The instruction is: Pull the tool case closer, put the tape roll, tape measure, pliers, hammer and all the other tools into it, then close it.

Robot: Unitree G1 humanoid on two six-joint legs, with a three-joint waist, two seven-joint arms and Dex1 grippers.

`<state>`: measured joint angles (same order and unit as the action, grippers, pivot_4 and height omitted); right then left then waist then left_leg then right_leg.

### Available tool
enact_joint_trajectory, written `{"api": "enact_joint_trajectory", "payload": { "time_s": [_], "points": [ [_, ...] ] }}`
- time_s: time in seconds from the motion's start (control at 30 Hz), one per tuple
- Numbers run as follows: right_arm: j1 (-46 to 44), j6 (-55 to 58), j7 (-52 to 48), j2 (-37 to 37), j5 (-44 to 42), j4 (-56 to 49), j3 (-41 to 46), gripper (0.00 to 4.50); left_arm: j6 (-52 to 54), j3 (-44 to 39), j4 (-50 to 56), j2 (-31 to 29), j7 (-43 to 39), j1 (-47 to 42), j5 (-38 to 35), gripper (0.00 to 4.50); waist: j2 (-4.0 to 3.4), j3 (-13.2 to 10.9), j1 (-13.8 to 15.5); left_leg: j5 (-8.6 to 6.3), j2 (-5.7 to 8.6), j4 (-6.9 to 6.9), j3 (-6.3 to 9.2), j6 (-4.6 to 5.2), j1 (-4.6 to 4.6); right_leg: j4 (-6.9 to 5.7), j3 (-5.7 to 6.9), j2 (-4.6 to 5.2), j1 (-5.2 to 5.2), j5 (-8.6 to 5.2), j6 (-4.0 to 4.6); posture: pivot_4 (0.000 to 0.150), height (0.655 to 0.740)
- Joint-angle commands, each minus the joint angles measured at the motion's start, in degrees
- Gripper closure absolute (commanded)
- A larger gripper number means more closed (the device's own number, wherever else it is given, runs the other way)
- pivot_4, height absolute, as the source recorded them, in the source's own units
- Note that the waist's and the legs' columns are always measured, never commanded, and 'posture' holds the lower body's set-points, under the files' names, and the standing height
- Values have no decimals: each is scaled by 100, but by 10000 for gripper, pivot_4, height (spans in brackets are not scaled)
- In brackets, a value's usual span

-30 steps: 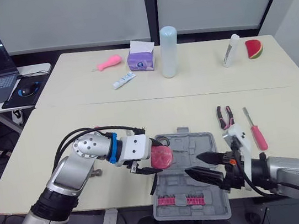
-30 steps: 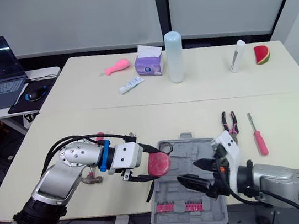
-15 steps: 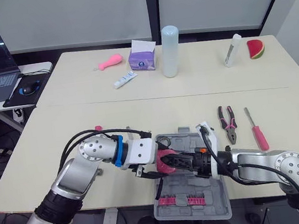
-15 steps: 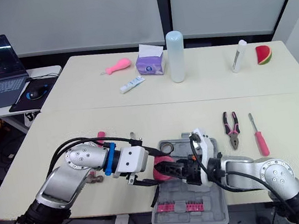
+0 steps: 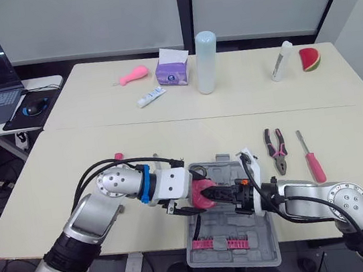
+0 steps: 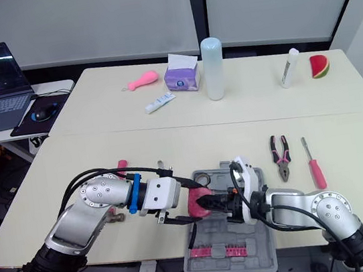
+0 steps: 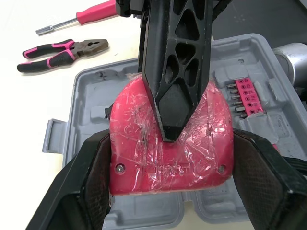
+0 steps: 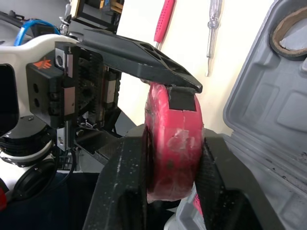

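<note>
1. Handling: the tape measure (image 7: pixel 127 143) is a rigid red housing wrapped in glossy film. I judge it compact, fairly dense and slippery under the pads. A firm pinch across its 2 flat faces looks safer than one on the rounded edge.
2. Position: it appears to be held just above the left part of the open tool case (image 5: pixel 237 219), near the hinge side.
3. The left gripper (image 5: pixel 189 201) reaches in from the robot's left with the forearm low along the table front. Its 2 fingers are closed against the housing's narrow sides.
4. The right gripper (image 5: pixel 220 191) comes across the case from the right, wrist roughly level. Its 2 fingers pinch the flat faces — 1 lies straight across the upper face.
5. Both grips hold the housing at once — seemingly a handover, so 1 must let go before it can be lowered.
6. The pliers (image 5: pixel 275 150) and screwdriver (image 5: pixel 311 158) lie on the table right of the case.
</note>
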<state>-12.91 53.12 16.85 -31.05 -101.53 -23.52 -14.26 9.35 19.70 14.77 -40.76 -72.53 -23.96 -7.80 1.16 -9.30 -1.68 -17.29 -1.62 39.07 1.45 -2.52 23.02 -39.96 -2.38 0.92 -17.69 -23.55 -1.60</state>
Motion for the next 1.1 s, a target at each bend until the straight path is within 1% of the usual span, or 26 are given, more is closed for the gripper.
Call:
{"api": "enact_joint_trajectory", "payload": {
  "time_s": [0.03,0.13,0.2,0.27,0.3,0.43,0.53,0.63,0.77,0.83,0.93,1.1],
  "points": [
    [1,22,-79,66,-223,-290,-8,35211,-111,-67,37,90,113,37,-50,13632,0,0,0,0,0,0,-1,0,0,0,0,0,0,0,0,1500,7161],
    [60,6,-46,-16,-326,-308,63,35258,7,-119,48,141,141,87,-189,13632,0,0,1,0,0,0,-1,0,0,0,0,1,0,0,0,1500,7161],
    [131,8,-24,-125,-425,-336,132,35745,113,-198,43,192,214,105,-275,6319,0,0,3,0,0,0,0,1,2,0,0,1,-2,0,0,1500,7161],
    [235,3,2,-280,-531,-388,220,36994,182,-258,65,131,97,129,-414,1093,0,0,3,0,1,0,0,1,2,0,1,3,-2,0,0,1500,7161],
    [308,-13,12,-396,-611,-438,285,37047,209,-298,84,75,30,153,-489,0,0,0,3,-1,1,0,0,1,3,1,1,3,-2,0,0,1500,7161],
    [828,-118,-46,-1146,-1117,-820,855,37047,224,-533,129,-259,-389,328,-923,0,-2,-1,1,0,1,-2,0,0,12,2,1,4,-7,0,0,1500,7161],
    [1365,-199,-356,-1661,-1147,-1128,1357,37047,138,-629,174,-433,-585,484,-1088,0,-3,-1,10,-1,2,-1,2,1,19,5,4,5,-11,0,0,1500,7161],
    [2038,-155,-813,-2274,-1147,-1232,2083,37047,160,-720,297,-471,-691,602,-1297,0,-4,-2,20,-1,3,-2,3,2,21,7,5,5,-11,0,0,1500,7161],
    [3235,499,-1402,-3235,-1147,-716,3433,37047,224,-797,522,-413,-787,698,-1634,0,-4,-2,45,-1,6,-1,0,3,23,10,4,7,-8,0,0,1500,7161],
    [3636,760,-1562,-3531,-1147,-486,3843,37047,208,-802,634,-394,-805,739,-1736,0,-3,-2,78,-1,3,0,-2,2,20,20,6,5,3,0,0,1500,7161],
    [3919,987,-1777,-3701,-957,-227,4105,37047,144,-780,750,-408,-837,796,-1768,0,-3,-2,69,-2,0,-3,-6,3,2,22,1,0,14,0,0,1500,7161],
    [3774,1010,-1872,-3541,-332,60,3745,37047,78,-712,879,-377,-800,921,-1762,0,-5,-3,70,-2,-2,-6,-3,4,-10,31,-6,-9,30,0,0,1500,7161]
  ]
}}
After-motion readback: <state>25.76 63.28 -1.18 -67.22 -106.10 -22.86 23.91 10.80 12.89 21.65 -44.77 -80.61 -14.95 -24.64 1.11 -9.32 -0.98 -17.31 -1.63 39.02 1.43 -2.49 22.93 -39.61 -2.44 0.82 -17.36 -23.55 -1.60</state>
